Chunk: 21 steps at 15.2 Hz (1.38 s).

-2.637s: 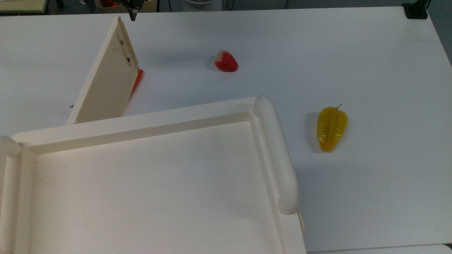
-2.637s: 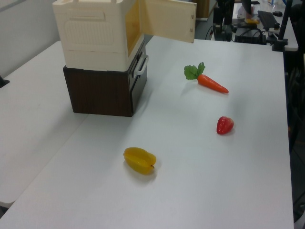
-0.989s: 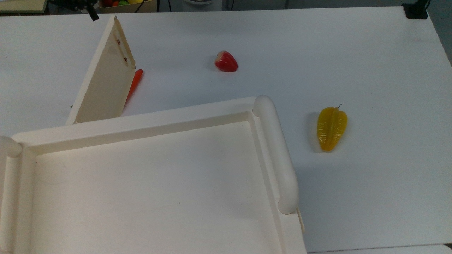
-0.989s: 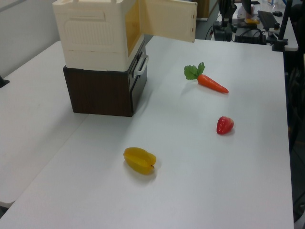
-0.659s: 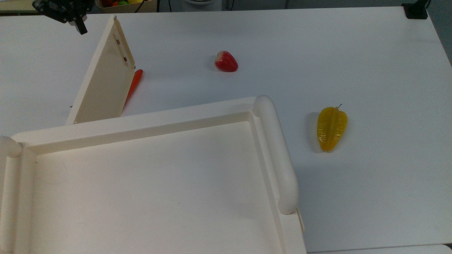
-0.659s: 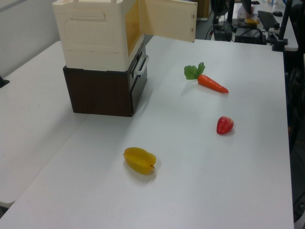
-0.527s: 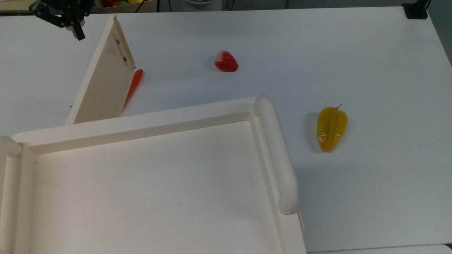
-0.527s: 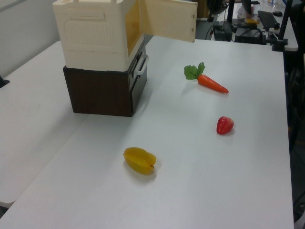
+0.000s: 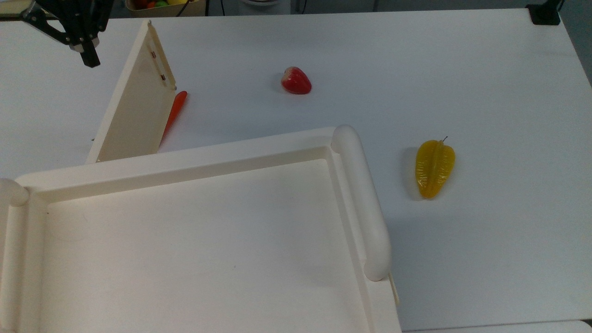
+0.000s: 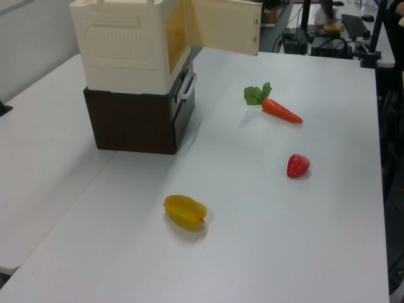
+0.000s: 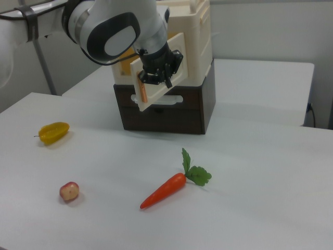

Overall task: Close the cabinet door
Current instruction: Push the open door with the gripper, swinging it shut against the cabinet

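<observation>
the cabinet door (image 9: 134, 101) stands open, swung well out from the cabinet (image 9: 194, 240), its tan inner face with 2 small dark slots turned toward the top view's right. the cream cabinet sits on a dark brown base (image 10: 136, 120) on the white bench (image 9: 416, 69). the end effector (image 9: 88, 55) hangs just off the door's outer face, at the top view's left, near its free edge; its fingers are closed. a carrot (image 11: 166, 190), a strawberry (image 9: 296, 81) and a yellow starfruit (image 9: 434, 169) lie apart on the bench.
</observation>
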Tool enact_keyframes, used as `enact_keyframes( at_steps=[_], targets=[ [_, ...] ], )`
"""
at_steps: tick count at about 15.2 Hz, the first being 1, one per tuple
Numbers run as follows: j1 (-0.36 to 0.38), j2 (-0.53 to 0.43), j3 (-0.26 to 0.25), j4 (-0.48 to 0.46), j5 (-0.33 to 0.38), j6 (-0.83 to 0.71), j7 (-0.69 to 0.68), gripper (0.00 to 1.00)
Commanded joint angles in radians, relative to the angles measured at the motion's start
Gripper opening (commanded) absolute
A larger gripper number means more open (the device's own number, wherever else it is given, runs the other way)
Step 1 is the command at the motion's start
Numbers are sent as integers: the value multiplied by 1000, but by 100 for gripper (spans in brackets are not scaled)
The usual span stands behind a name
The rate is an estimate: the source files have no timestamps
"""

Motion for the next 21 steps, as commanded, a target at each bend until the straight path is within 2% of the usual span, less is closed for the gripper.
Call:
enact_keyframes(
  at_steps=[1, 9, 11, 15, 19, 21],
  targets=[
    [46, 20, -5, -9, 29, 72, 1, 0],
    [147, 12, -5, 0, 49, 64, 85, 0],
    [187, 18, 5, 1, 39, 72, 258, 0],
    [193, 23, 58, 24, 34, 87, 392, 0],
    [224, 67, 104, 41, 17, 208, 655, 0],
    [258, 90, 107, 41, -14, 285, 770, 0]
  ],
)
